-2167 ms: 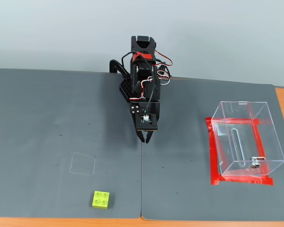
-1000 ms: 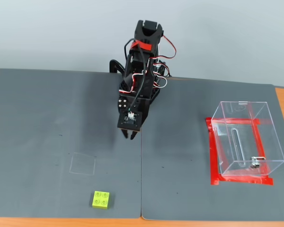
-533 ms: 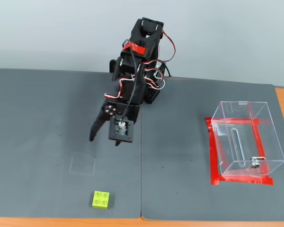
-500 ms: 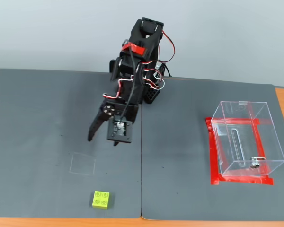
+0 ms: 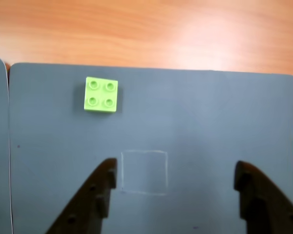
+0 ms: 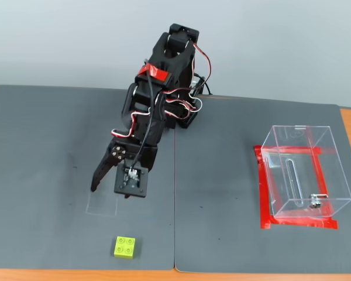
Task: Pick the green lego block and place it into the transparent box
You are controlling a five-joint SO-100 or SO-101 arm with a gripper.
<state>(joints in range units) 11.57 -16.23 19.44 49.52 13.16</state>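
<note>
The approach step is being carried out: the gripper [image 5: 173, 178] is being held wide and empty above the mat, short of the green lego block [image 5: 101, 94], so a lowering over it is probably being called for, the transparent box [image 6: 301, 174] lying well apart from the block.

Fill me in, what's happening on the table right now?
The arm's gripper hangs open over the grey mat, holding nothing. The green block lies studs up on the mat, ahead of the fingers and off to the left in the wrist view, untouched. The clear box stands on the other mat inside a red tape outline, with no block in it. The pick has not begun.
</note>
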